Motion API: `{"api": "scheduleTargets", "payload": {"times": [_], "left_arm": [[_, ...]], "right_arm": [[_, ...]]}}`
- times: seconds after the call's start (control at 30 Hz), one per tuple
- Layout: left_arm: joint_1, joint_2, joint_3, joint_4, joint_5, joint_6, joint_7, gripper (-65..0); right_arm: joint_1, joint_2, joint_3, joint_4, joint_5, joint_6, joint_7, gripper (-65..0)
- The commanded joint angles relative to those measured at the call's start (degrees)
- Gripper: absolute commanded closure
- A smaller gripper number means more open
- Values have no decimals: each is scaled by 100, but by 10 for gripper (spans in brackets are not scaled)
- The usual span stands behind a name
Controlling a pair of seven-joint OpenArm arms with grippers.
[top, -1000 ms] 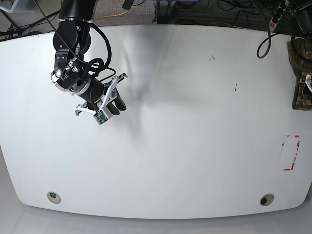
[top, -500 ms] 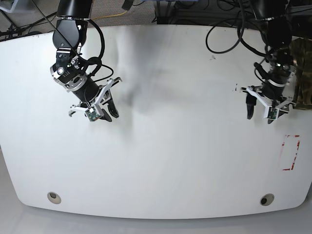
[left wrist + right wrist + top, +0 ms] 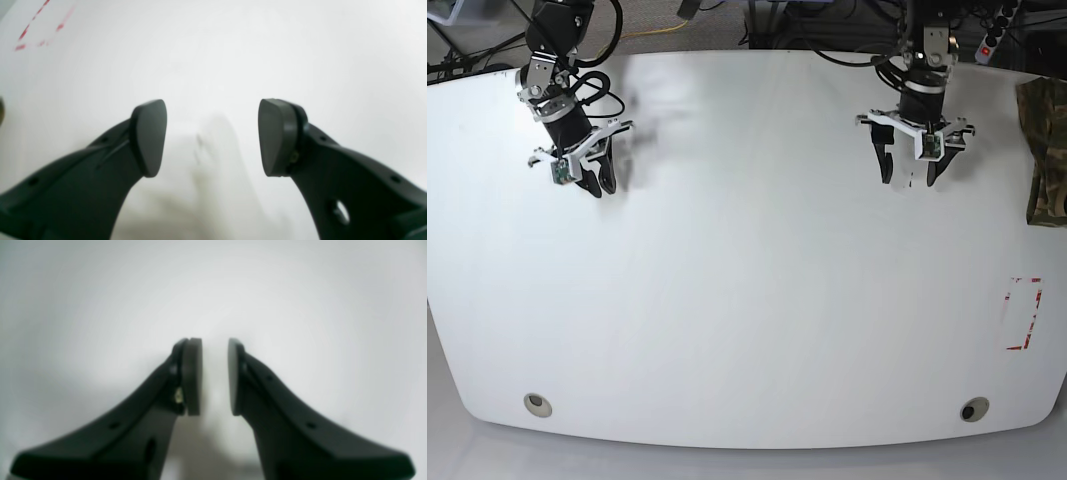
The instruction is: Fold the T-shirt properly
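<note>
The T-shirt (image 3: 1047, 150) is a camouflage bundle at the table's far right edge, partly cut off by the frame. My left gripper (image 3: 908, 178) hangs over the back right of the white table (image 3: 747, 300), well left of the shirt. Its fingers (image 3: 148, 136) stand wide apart with nothing between them, so the left gripper (image 3: 212, 136) is open. My right gripper (image 3: 603, 185) is over the back left corner. In the wrist view the right gripper (image 3: 215, 376) shows a narrow empty gap between its pads.
A red tape outline (image 3: 1024, 313) marks the table near its right edge, and shows again as red tape marks (image 3: 30, 30) in the left wrist view. Two round holes (image 3: 538, 404) (image 3: 973, 409) sit near the front edge. Cables and a power strip (image 3: 992, 35) lie behind the table.
Both arms have drawn back toward the table's far edge. The left arm came in from the right and moved left, away from the shirt. The right gripper moved from mid-left to the back left corner.
</note>
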Motion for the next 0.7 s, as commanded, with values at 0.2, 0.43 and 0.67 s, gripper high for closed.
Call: {"api": "scheduleTargets", "payload": {"times": [0.2,0.43,0.67], "left_arm": [[1962,361,1,1285,-38,43,-152,-392],[3491,361,116,1443,-55,34,-152,-392],[4194,361,124,1056,-55,43,-152,-392]], "right_arm": [[-1525,85,160,841,1037,-11,224,-117],[-3011,50,160,1272,1617,15,224,-117],[-4163,24,116,1105,1889,33,224,-117]]}}
